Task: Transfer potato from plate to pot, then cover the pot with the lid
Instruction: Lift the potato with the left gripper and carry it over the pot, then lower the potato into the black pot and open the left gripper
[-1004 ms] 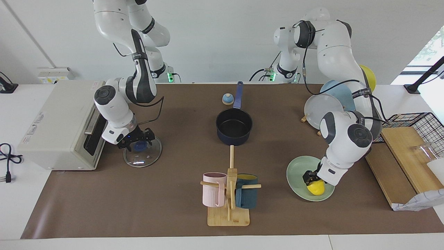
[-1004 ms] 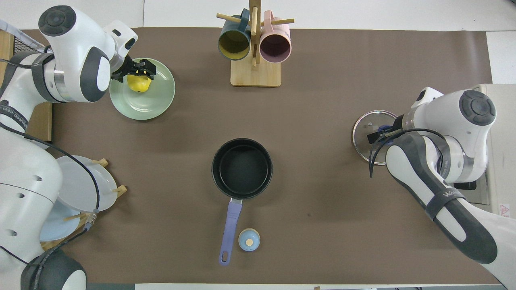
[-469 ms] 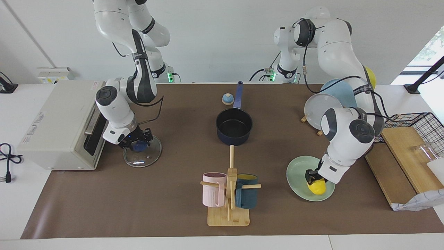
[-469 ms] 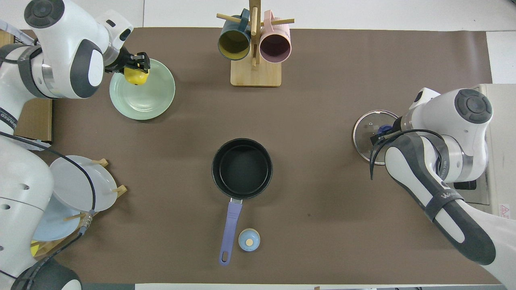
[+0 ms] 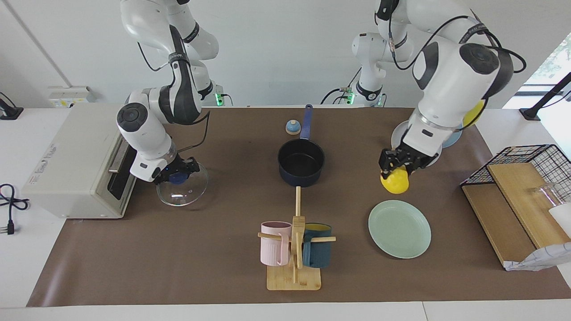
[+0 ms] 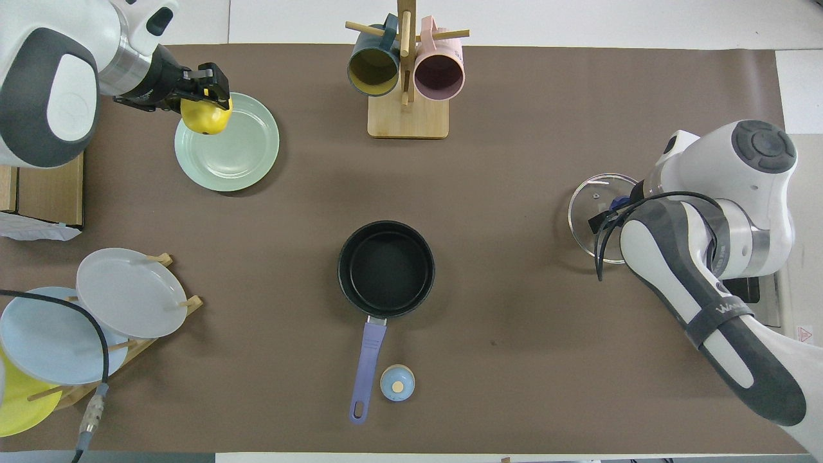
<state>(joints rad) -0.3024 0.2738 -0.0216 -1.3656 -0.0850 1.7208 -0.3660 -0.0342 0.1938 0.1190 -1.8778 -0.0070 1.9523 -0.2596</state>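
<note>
The yellow potato (image 5: 395, 183) (image 6: 206, 117) hangs in the air over the rim of the mint-green plate (image 5: 401, 232) (image 6: 241, 154), with my left gripper (image 5: 396, 171) (image 6: 203, 101) shut on it from above. The plate is bare. The dark navy pot (image 5: 301, 163) (image 6: 386, 270) stands mid-table with nothing in it, its blue handle toward the robots. Next to the toaster oven, my right gripper (image 5: 179, 177) (image 6: 615, 206) is shut on the blue knob of the glass lid (image 5: 185, 192) (image 6: 588, 218). The lid is tilted, just above the mat.
A toaster oven (image 5: 76, 156) stands at the right arm's end. A mug rack (image 5: 294, 249) (image 6: 406, 77) is farther from the robots than the pot. A small bell (image 5: 292, 127) (image 6: 397, 382) sits by the pot handle. A plate rack (image 6: 122, 302) and a wire basket (image 5: 535, 158) are at the left arm's end.
My left gripper has lifted the potato off the plate and high into the air. My right gripper has closed on the lid's knob and raised the lid a little, tilting it.
</note>
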